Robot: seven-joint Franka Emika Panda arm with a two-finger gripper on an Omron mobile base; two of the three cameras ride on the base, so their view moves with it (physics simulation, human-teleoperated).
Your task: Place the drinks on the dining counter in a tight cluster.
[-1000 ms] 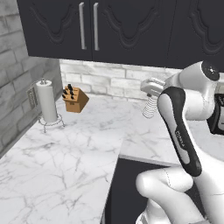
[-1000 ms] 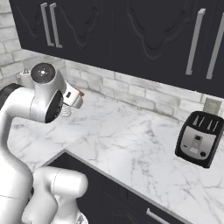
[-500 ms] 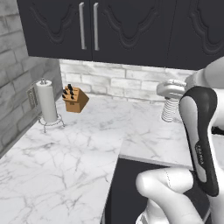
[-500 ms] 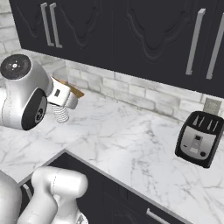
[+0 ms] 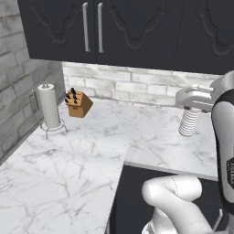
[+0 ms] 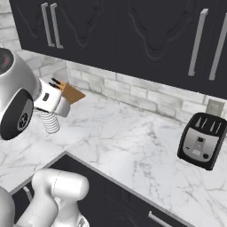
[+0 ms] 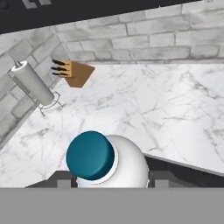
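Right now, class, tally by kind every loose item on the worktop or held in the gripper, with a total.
Paper-towel roll: 1
Knife block: 1
Toaster: 1
Bottle with teal cap, held in the gripper: 1
Total: 4

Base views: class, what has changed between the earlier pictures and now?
The arm has swung aside, toward the frame edge in both base views, with its gripper closed on the teal-capped bottle. The knife block, paper-towel roll and toaster stayed put.
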